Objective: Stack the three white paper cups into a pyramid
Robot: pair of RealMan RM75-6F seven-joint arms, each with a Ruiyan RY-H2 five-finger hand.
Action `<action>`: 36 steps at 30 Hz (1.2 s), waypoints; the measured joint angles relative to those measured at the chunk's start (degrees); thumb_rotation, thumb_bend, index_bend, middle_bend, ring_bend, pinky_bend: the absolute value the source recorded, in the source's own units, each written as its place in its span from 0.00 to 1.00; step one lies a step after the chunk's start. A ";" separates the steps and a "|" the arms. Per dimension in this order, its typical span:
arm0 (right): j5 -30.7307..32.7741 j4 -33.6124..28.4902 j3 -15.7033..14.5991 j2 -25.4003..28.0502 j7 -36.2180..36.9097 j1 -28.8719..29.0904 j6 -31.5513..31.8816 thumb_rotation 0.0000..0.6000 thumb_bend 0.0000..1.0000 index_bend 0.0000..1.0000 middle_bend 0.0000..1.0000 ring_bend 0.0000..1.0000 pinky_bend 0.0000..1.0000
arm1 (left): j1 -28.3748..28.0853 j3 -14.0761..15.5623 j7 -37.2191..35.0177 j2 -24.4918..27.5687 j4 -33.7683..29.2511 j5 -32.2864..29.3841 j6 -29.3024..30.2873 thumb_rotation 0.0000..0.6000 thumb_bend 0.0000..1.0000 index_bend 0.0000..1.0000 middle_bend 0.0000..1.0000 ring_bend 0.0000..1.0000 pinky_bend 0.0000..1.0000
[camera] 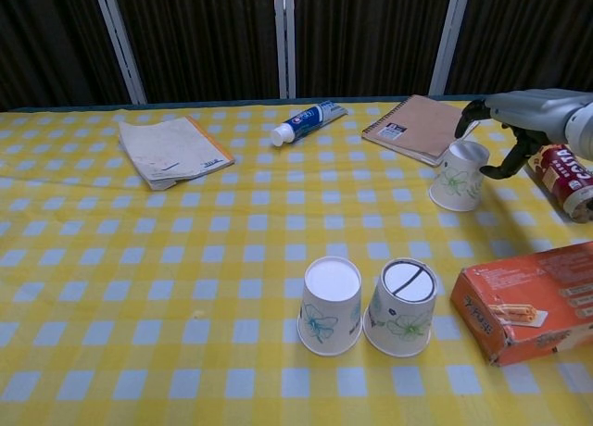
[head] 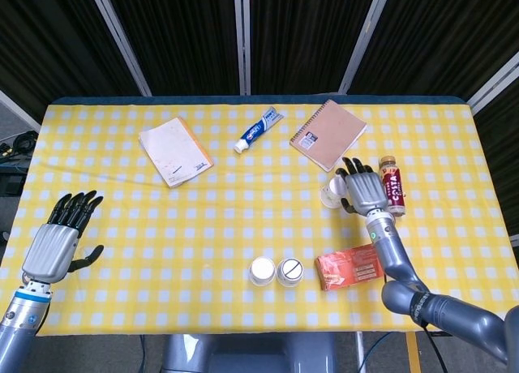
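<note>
Three cups: all upside down on the yellow checked tablecloth (head: pixel 162 227).
Front pair: left cup (camera: pixel 330 306) and right cup (camera: pixel 402 307) stood side by side, touching or nearly so, near the table's front edge; the right one bore a dark ring with a bar on its upturned base.
Third cup (camera: pixel 459 175): stood apart, further back and to the right, just in front of the spiral notebook (camera: pixel 422 127).
Right hand (camera: pixel 524 118): hung over the third cup's right side, fingers spread and curved down around it, holding nothing; whether a fingertip touched the cup could not be told.
Left hand (head: pixel 60 238): lay far to the left near the table's front edge, fingers extended and apart, empty, well away from every cup.
Bottle (camera: pixel 565 180): lay on its side just right of the right hand.
Orange box (camera: pixel 528 300): sat right of the front pair.
Toothpaste tube (camera: pixel 308 122): at the back, centre.
Worn booklet (camera: pixel 172 149): back left.
</note>
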 measured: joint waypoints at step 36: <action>-6.46 -5.49 -0.49 -0.42 5.05 0.70 5.37 1.00 0.32 0.43 0.15 0.00 0.21 | 1.44 -2.38 -0.98 0.43 0.32 0.02 -2.09 1.00 0.31 0.00 0.00 0.00 0.00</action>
